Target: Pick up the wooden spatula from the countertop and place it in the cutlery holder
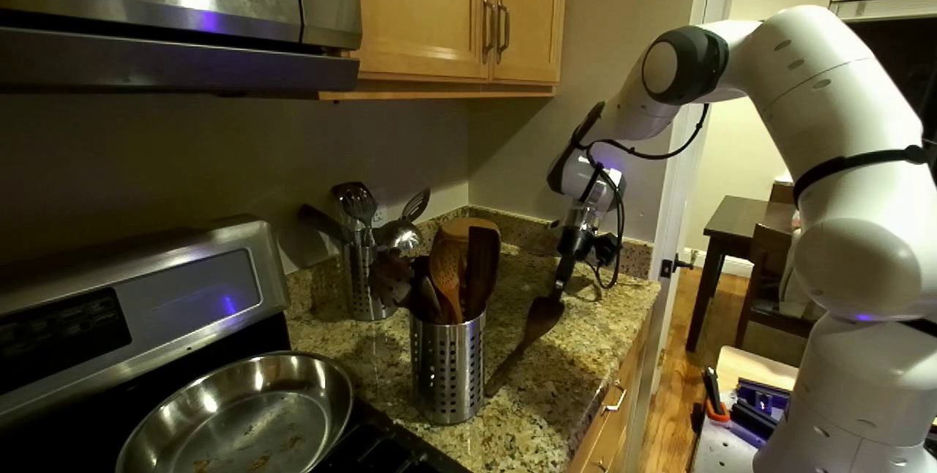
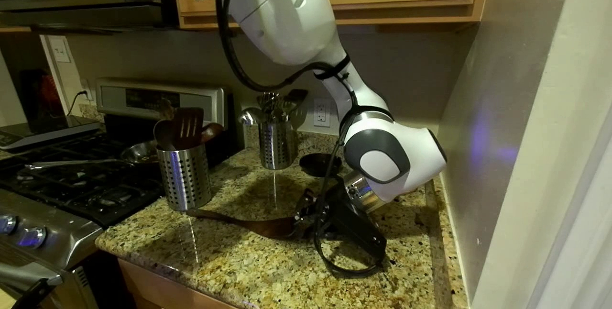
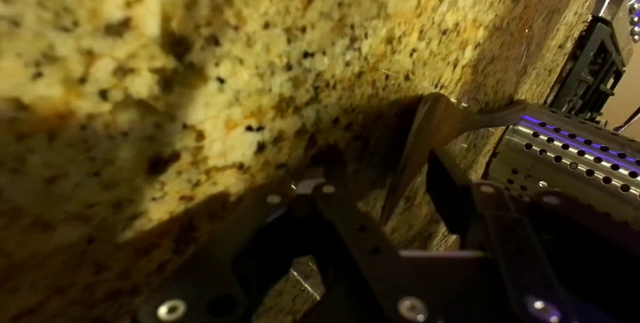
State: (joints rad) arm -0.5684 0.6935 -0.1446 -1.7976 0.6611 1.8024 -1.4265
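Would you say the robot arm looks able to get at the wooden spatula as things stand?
Probably yes: in the wrist view the wooden spatula has its head between the parted fingers, with nothing visible blocking them; the cutlery holder stands by the handle's far end.

The wooden spatula [image 2: 273, 227] is dark brown; the countertop [image 2: 248, 270], speckled tan and brown; the cutlery holder [image 1: 448, 370], silver, dot-perforated.

In an exterior view, a shallow, round black dish [image 2: 319, 164] sits near and behind the hand [image 2: 297, 225]. Higher than the hand are honey-coloured wooden cabinets [image 1: 443, 12] and a white rectangular wall outlet [image 2: 322, 112]. Well apart from the hand, a shiny round steel pan [image 1: 241, 414] rests on a black-and-silver gas stove [image 2: 81, 194].
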